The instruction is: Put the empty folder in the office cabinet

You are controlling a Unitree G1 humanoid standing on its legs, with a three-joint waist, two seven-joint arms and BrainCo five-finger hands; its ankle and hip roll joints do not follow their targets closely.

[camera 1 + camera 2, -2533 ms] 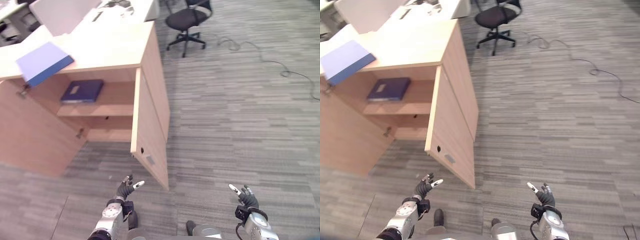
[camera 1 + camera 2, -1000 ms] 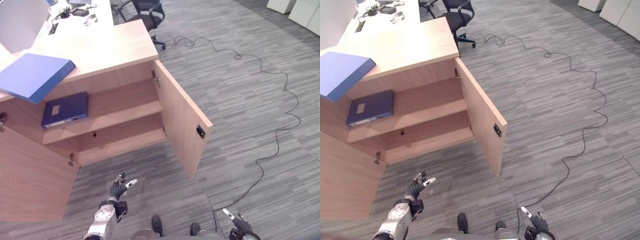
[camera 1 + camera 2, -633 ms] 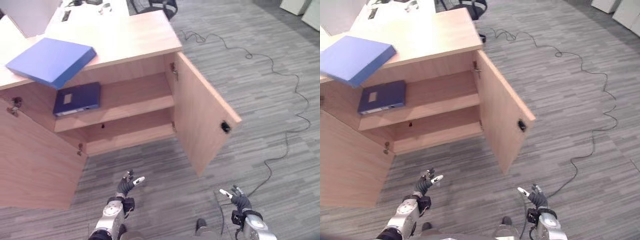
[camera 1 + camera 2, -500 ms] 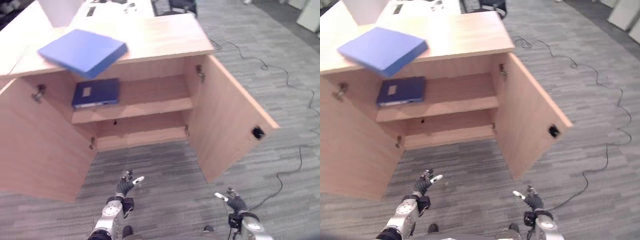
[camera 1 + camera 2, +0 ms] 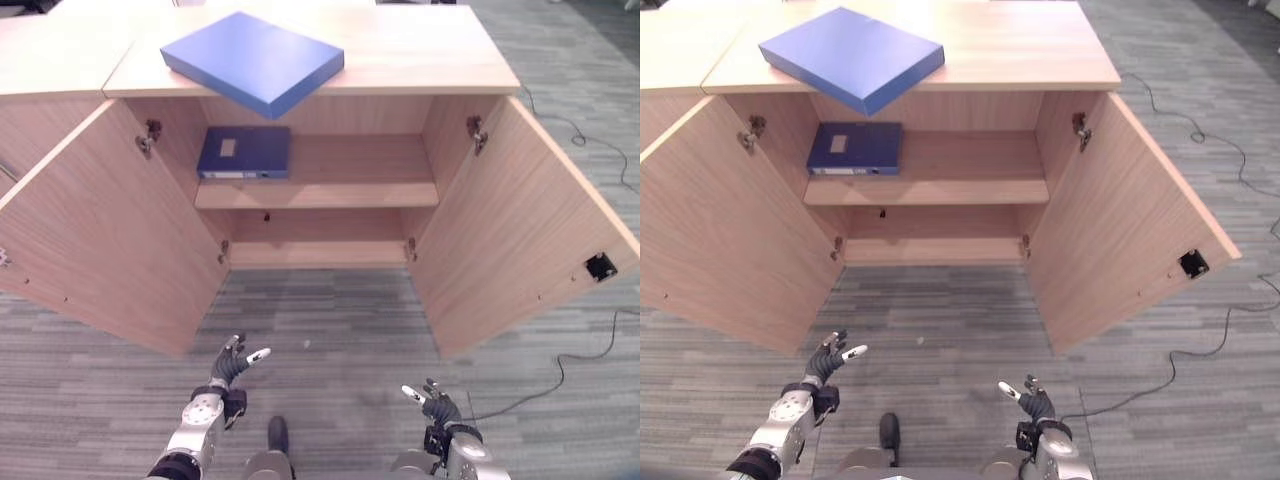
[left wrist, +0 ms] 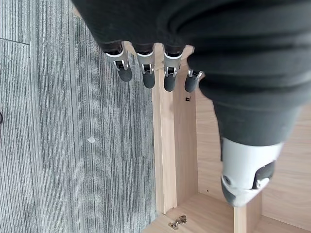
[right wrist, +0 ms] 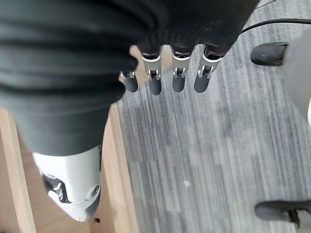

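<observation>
Readable text: we can make out none.
Dark folder [image 5: 244, 153] on the upper shelf: we see a pale label patch on its cover, its print too small for us to read.
Blue folder [image 5: 252, 60] on the cabinet top: we find a plain cover, no lettering.
Cabinet [image 5: 330, 190] doors: we see no signs or numbers on them.

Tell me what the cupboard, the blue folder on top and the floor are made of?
The cabinet looks like light wood board, matt: grain lines show on both open doors. The blue folder on top looks like smooth card or plastic, plain and even; which one I cannot tell. The floor looks like grey carpet, with fine woven streaks.
</observation>
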